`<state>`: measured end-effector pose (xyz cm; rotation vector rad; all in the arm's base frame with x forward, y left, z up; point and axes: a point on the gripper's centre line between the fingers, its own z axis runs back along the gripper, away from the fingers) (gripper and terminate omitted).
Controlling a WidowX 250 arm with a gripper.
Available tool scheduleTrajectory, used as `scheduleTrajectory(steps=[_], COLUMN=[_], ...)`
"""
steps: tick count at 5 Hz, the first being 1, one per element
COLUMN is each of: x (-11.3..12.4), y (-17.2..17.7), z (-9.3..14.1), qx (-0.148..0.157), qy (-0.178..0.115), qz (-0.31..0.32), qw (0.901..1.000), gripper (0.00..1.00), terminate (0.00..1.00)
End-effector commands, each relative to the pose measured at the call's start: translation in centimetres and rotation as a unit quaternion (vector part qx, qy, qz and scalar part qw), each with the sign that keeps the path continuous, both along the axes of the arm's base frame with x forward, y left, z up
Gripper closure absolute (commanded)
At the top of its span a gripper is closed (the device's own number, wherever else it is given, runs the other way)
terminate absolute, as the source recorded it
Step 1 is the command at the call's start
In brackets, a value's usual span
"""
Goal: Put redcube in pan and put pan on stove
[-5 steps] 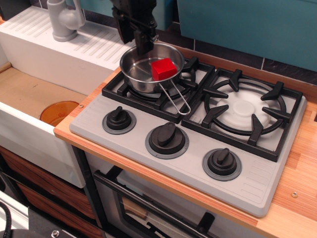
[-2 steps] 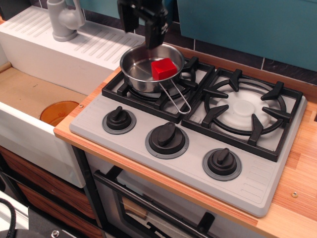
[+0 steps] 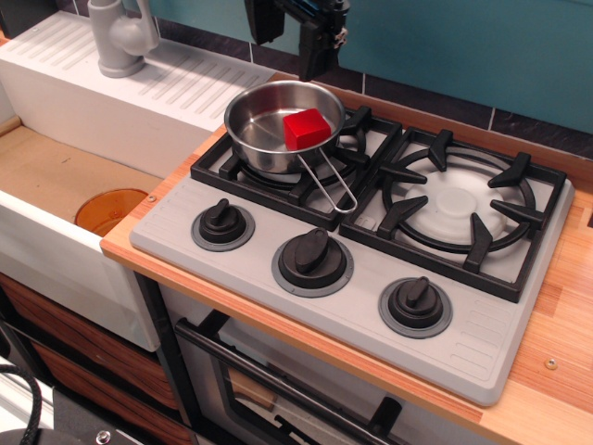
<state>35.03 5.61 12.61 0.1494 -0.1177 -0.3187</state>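
The redcube (image 3: pixel 306 128) lies inside the shiny steel pan (image 3: pixel 264 134), toward its right side. The pan sits on the left burner grate of the grey stove (image 3: pixel 371 297), with its wire loop handle (image 3: pixel 331 185) pointing toward the front. My black gripper (image 3: pixel 289 42) hangs above and behind the pan's far rim, near the top edge of the view. Its fingers (image 3: pixel 315 57) stand apart and hold nothing. It touches neither the pan nor the cube.
The right burner (image 3: pixel 456 202) has a bare white disc under its black grate. Three black knobs (image 3: pixel 313 258) line the stove's front. A white sink (image 3: pixel 56 176) with a grey tap (image 3: pixel 119 37) and an orange see-through bowl (image 3: pixel 109 209) lies to the left. A teal wall stands behind.
The gripper has left the pan's far rim and risen up and to the right. The pan and the redcube have stayed in place on the left burner.
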Motion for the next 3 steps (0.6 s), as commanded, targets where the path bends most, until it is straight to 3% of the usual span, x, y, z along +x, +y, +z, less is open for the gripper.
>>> scheduleTrajectory(steps=[1,2,3], x=[-1.1,-1.4,-1.6], y=[-2.0,-2.7,-3.1], z=[2.7,2.7,2.4], qx=[0.002,0.017,0.008], qy=[-0.032,-0.020,-0.015], qz=[0.012,0.026,0.020], qw=[0.9994,0.9993,0.9997], gripper=[0.00,0.00,0.00], terminate=[0.00,0.00,1.00])
